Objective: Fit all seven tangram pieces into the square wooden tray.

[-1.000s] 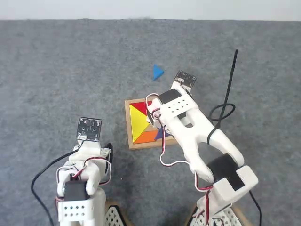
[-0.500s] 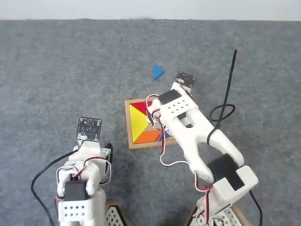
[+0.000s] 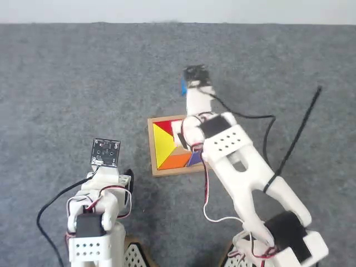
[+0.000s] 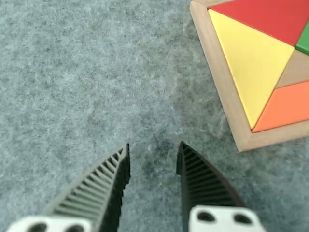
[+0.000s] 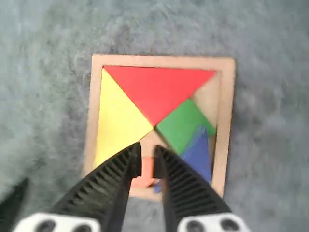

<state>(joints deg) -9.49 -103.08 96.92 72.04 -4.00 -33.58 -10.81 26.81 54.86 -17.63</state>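
High view: the square wooden tray point(image 3: 151, 147) sits mid-surface point(image 3: 67, 83). The right arm point(image 3: 233, 161) is stretched across it toward 12 o'clock and covers the tray's 3 o'clock half. A loose blue triangle point(image 3: 182, 88) lies on the surface at 12 o'clock of the tray, apart from it and mostly hidden under that arm's wrist camera point(image 3: 194, 75). The left arm point(image 3: 94, 217) sits at 7 o'clock of the tray, off the work, probably so the two arms don't clash over the tray.

Right wrist view: the right gripper point(image 5: 147, 151) hangs above the tray. Its fingers are nearly together with a thin gap and nothing between them; the orange seen through the gap is a piece lying in the tray. This view gives the layout the high view hides: red triangle point(image 5: 157, 87), yellow triangle point(image 5: 118, 118), green piece point(image 5: 183, 124), dark blue piece point(image 5: 199, 151) and orange piece point(image 5: 145, 170), all inside the rim. There is bare wood at one corner beside the red and green. Too blurry to tell if the dark blue piece sits flat.

Left wrist view: the left gripper point(image 4: 153, 150) is low over bare surface near a tray corner, fingers parted a little, empty. Up close, yellow and red lie snug against the rim, and a bare patch of tray floor shows between yellow, green and orange.

Judgement: not finished. Five pieces are in and one is loose, and I can't tell where the seventh is. The bare spots look meant for the remaining pieces, and the blue triangle is the likely next pick.
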